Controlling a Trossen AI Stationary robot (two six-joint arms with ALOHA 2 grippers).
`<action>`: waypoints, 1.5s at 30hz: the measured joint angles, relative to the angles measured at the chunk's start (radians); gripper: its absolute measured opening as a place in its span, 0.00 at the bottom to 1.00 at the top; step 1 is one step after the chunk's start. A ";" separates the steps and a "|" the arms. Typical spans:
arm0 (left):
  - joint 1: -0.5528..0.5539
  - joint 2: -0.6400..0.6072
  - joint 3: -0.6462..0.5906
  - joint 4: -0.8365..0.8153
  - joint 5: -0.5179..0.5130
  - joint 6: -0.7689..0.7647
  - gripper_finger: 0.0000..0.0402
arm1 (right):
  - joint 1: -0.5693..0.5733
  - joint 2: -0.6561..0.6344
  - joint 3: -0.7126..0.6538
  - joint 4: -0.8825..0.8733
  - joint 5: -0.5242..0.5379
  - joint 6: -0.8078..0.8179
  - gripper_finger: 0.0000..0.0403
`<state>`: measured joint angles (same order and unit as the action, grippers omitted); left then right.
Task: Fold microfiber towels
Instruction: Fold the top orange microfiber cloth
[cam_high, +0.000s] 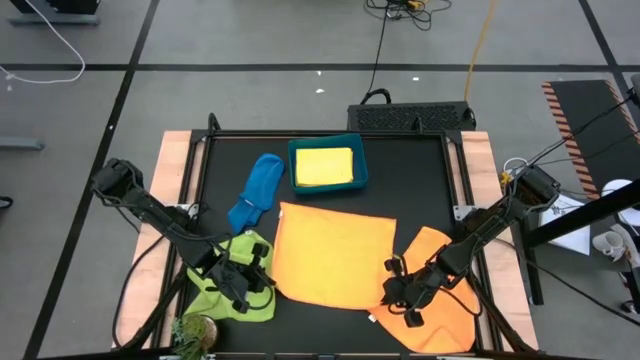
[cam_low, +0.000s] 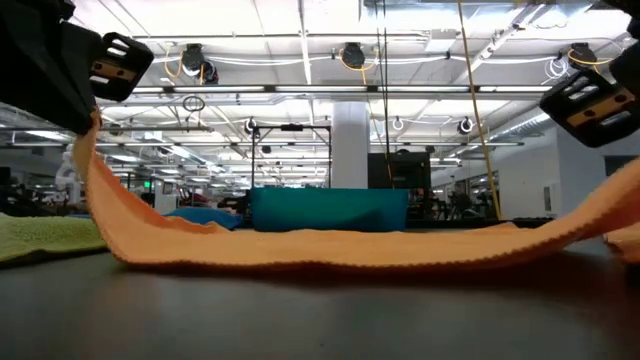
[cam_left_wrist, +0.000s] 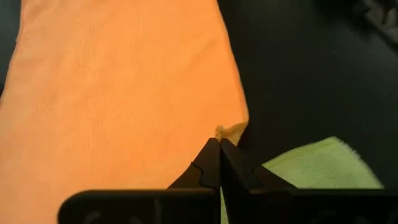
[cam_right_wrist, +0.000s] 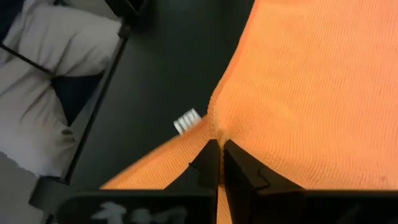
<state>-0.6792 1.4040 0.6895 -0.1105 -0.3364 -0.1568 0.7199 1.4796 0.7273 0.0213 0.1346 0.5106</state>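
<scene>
Folding looks just begun: left gripper (cam_left_wrist: 219, 144) and right gripper (cam_right_wrist: 220, 147) each pinch shut a near corner of the orange towel (cam_high: 335, 250) spread mid-table, so the next move should carry both corners toward the far edge together.

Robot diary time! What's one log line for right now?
left gripper: shut on orange towel corner | right gripper: shut on same towel | step: fold starting

Open industrial lab hall — ceiling light strips (cam_low: 300, 40), floor cables (cam_high: 40, 45).
</scene>
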 joint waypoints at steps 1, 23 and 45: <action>0.000 0.000 0.000 0.011 0.009 -0.003 0.00 | 0.000 0.000 0.000 0.011 0.004 0.000 0.01; 0.000 -0.251 0.000 -0.260 -0.215 -0.178 0.00 | 0.114 -0.131 -0.010 -0.041 0.673 0.103 0.00; 0.434 -0.232 -0.129 -0.167 -0.177 -0.059 0.00 | 0.025 -0.175 -0.313 -0.048 0.909 0.547 0.00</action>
<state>-0.2453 1.1721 0.5601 -0.2776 -0.5138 -0.2155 0.7445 1.3045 0.4142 -0.0262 1.0435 1.0576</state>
